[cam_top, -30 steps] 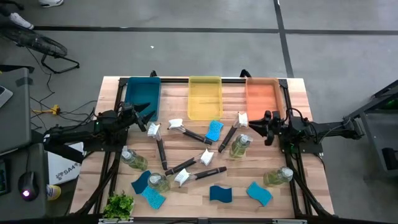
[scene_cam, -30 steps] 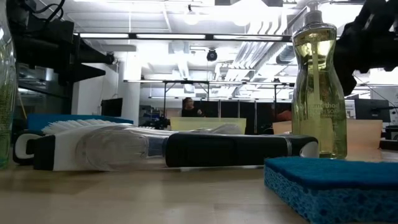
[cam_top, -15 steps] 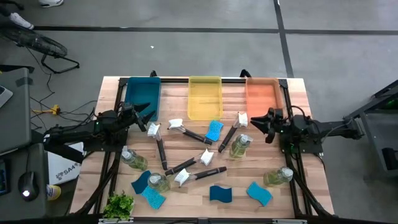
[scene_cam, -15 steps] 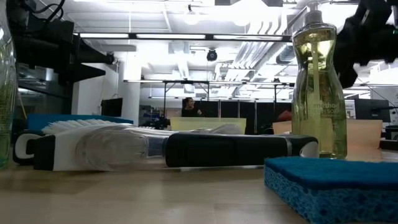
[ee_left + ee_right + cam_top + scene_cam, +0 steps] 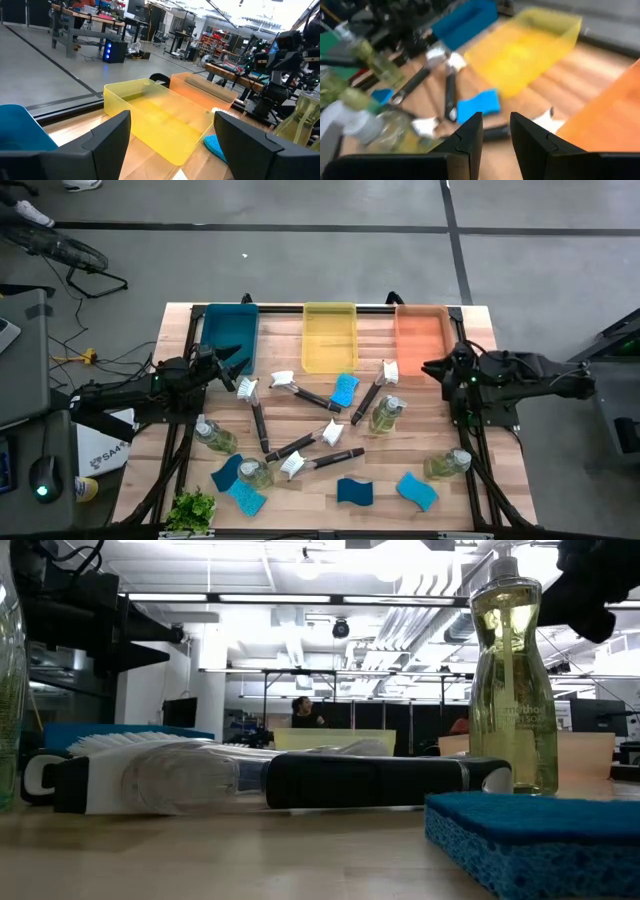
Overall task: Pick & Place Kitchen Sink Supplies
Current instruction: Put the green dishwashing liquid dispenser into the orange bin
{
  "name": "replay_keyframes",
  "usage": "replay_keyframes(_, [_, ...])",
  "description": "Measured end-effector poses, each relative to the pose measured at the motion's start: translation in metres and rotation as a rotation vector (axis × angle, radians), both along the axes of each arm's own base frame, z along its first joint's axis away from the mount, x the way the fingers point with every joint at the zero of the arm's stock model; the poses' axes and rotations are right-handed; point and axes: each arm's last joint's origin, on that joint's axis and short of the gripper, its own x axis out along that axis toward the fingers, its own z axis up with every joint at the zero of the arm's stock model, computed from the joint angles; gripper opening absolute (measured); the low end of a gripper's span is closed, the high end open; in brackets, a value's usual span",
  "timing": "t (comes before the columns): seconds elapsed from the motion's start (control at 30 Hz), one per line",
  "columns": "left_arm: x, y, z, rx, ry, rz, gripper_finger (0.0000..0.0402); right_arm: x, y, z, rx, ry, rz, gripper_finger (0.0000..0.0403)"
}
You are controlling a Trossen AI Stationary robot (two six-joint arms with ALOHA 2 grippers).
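Brushes (image 5: 300, 393), bottles (image 5: 385, 414) and sponges (image 5: 344, 389) crowd the table's (image 5: 480, 330) middle.

Wooden table (image 5: 285, 330), three bins (image 5: 329, 336), sponges (image 5: 354, 491), dish brushes (image 5: 296, 391), soap bottles (image 5: 385, 414), plant (image 5: 191, 508)

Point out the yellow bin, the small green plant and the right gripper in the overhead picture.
yellow bin (image 5: 329, 338): high view, on its bare floor.
green plant (image 5: 191, 508): high view, on the middle of its leaves.
right gripper (image 5: 430, 368): high view, midway between its fingertips, beside the orange bin (image 5: 420, 330).
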Motion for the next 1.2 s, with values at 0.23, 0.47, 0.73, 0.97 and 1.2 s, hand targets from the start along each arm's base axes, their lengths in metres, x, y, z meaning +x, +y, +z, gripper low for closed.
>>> replay_keyframes(0.23, [0.000, 0.000, 0.000, 0.000, -0.001, -0.002, 0.0280, 0.017, 0.010, 0.002, 0.105, 0.132, 0.197, 0.0094])
replay_keyframes(0.47, [0.000, 0.000, 0.000, 0.000, -0.001, -0.004, 0.0280, 0.033, 0.027, -0.007, 0.112, 0.277, 0.412, 0.0094])
replay_keyframes(0.73, [0.000, 0.000, 0.000, 0.000, -0.001, -0.004, 0.0280, 0.047, 0.033, -0.019, 0.095, 0.416, 0.422, 0.0121])
replay_keyframes(0.97, [0.000, 0.000, 0.000, 0.000, 0.000, -0.004, 0.0280, 0.058, 0.036, -0.022, 0.099, 0.432, 0.429, 0.0230])
replay_keyframes(1.2, [0.000, 0.000, 0.000, 0.000, -0.001, -0.004, 0.0280, 0.069, 0.039, -0.021, -0.033, 0.394, 0.522, 0.0320])
